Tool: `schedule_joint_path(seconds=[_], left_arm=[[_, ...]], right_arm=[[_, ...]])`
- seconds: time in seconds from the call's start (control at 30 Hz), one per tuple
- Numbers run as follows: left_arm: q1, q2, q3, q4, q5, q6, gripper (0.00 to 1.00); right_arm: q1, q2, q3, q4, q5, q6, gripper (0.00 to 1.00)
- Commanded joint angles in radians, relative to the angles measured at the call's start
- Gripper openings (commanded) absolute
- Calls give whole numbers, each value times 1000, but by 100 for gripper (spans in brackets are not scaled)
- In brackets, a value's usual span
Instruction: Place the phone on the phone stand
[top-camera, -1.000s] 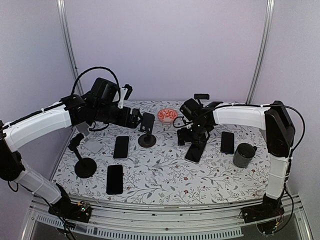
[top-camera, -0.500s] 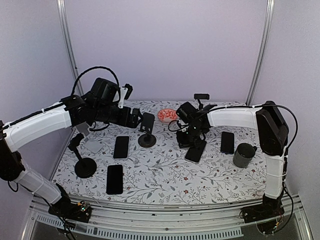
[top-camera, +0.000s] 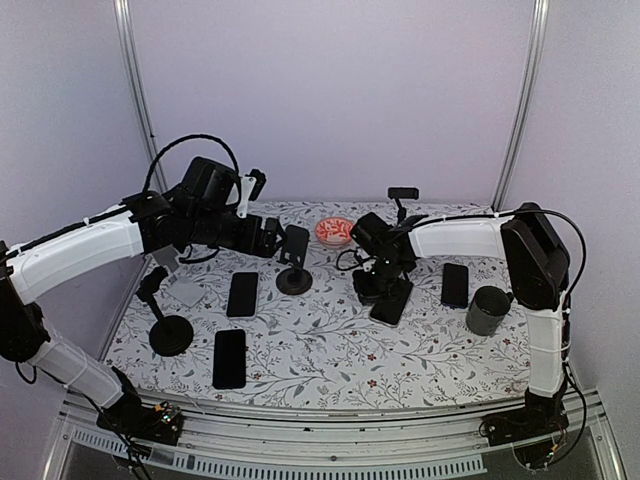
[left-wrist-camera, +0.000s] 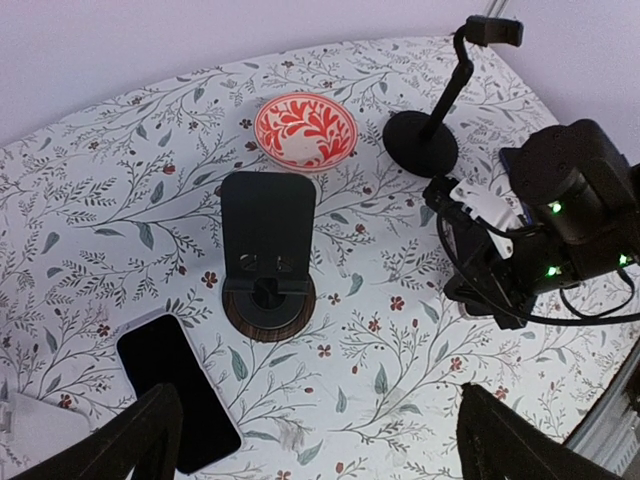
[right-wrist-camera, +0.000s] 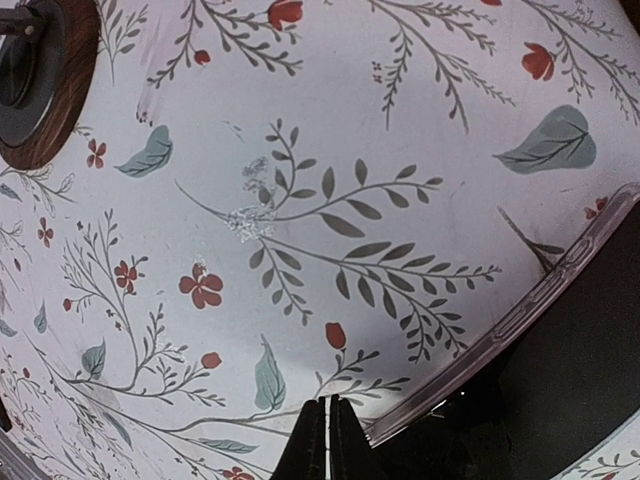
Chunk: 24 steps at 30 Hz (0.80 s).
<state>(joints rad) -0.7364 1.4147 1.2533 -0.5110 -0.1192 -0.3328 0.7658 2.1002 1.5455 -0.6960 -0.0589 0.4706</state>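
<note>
My right gripper (right-wrist-camera: 322, 425) sits low over the floral table (right-wrist-camera: 300, 200). Its two fingertips are pressed together with nothing between them. The phone (right-wrist-camera: 570, 370), in a clear case, lies flat on the table just to the right of those tips. Its edge comes almost up to them, but I cannot tell whether they touch. Farther off, ahead and to the left of that gripper, the phone stand (top-camera: 294, 262) stands upright on its round brown base. My left gripper (left-wrist-camera: 320, 445) hangs above the stand, fingers spread wide, holding nothing. Beyond the stand, a red patterned bowl (left-wrist-camera: 305, 130) rests on the table.
</note>
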Motion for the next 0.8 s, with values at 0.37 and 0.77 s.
schedule_joint_path(seconds=[0.37, 0.77], left_arm=[[5, -6, -28, 45, 31, -31, 96], [4, -8, -29, 44, 39, -29, 96]], right_arm=[[5, -67, -116, -80, 28, -42, 6], [-3, -195, -171, -163, 115, -51, 14]])
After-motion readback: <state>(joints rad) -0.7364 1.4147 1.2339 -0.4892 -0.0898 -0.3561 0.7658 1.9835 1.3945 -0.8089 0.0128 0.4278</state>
